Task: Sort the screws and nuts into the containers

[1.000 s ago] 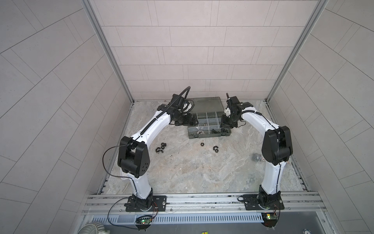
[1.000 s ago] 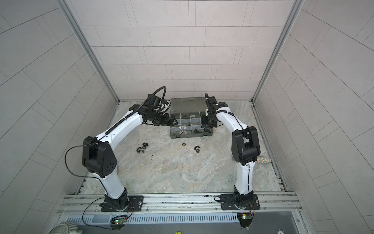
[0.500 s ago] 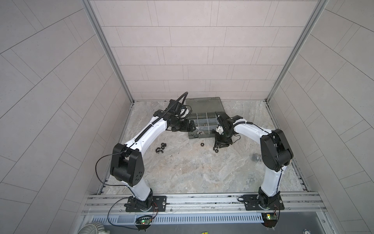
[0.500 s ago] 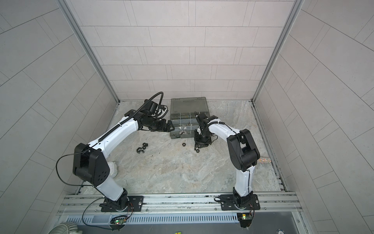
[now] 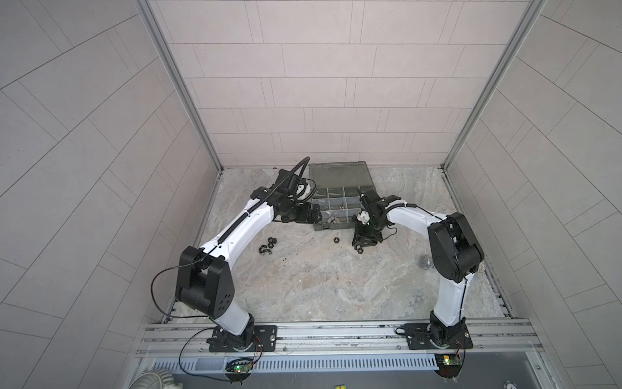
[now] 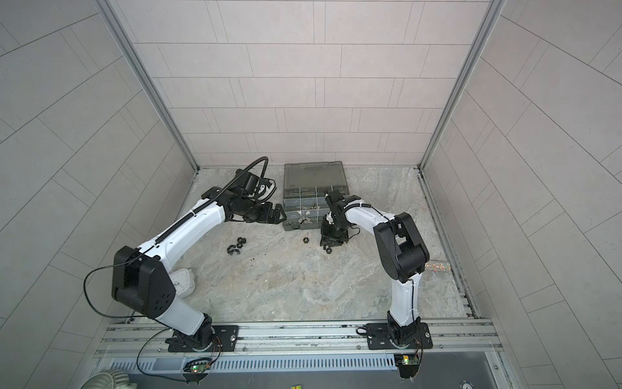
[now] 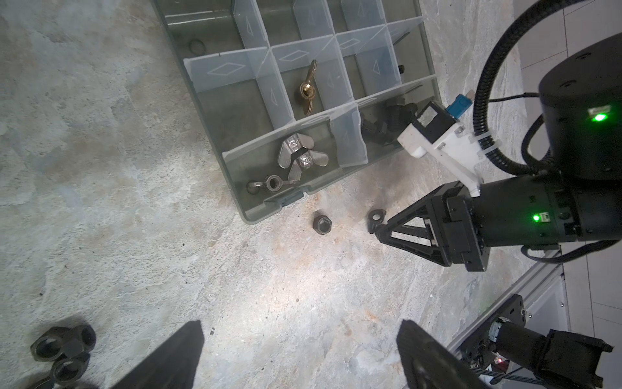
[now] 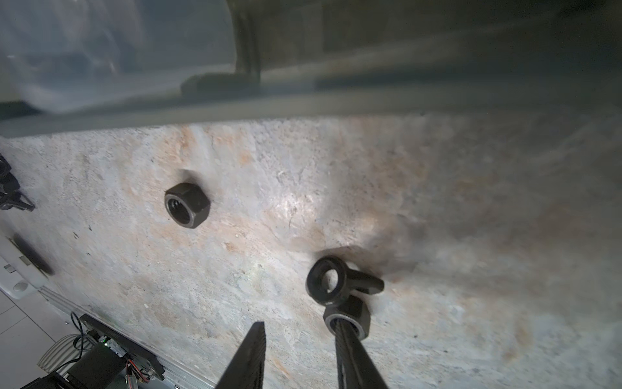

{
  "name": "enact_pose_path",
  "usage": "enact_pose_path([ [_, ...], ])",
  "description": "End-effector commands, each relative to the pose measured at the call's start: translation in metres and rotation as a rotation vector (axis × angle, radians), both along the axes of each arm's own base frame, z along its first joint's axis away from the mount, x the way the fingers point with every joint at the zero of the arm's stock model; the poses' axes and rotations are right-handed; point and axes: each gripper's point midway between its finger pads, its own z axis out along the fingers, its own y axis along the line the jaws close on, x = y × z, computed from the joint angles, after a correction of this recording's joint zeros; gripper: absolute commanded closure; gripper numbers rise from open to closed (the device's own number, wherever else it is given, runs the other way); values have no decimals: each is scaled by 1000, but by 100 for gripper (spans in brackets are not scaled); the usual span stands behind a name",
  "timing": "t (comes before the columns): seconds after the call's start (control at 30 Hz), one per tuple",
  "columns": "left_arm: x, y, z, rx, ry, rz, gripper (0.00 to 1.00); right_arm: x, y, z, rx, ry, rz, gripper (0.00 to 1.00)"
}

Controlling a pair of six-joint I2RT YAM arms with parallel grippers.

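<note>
**In front of the organizer case (image 5: 331, 227), the right hand (image 8: 299, 333) hangs low over the desk (image 5: 319, 286)**

The case stands open at the middle of the desk's far edge, its lid laid back toward the wall. From the left wrist, the screws (image 7: 387, 124) lie heaped in one compartment of the case's front row. Across a pale divider, silvery wing nuts (image 7: 299, 158) share the next compartment with a darker one. A brass wing nut (image 7: 308, 89) lies alone one row further back.

The right hand's fingers stand a little apart with nothing between them. One fingertip (image 8: 350, 353) lies over a black hex nut (image 8: 356, 315); whether it touches cannot be told. That nut rests against a black wing nut (image 8: 336, 281). A lone hex nut (image 5: 335, 239) lies apart from the pair, also close to the case's front wall.

The left hand (image 7: 301, 325) hovers beside the case on the side of the desk's left edge, fingers spread wide and empty. A cluster of black nuts (image 5: 267, 246) lies nearer that left edge, well apart from the case
</note>
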Motion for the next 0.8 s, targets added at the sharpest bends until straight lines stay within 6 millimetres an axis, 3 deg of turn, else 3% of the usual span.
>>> enact_pose_path([
  [0.0, -5, 6, 6, 13, -21, -1, 4, -4, -2, -7, -23, 27, -17, 64],
  [0.63, -9, 11, 12, 28, -43, -9, 4, 15, -7, -23, -51, 30, -67, 64],
  [0.77, -10, 12, 14, 32, -49, -6, 4, 18, -10, -26, -77, 36, -57, 69],
])
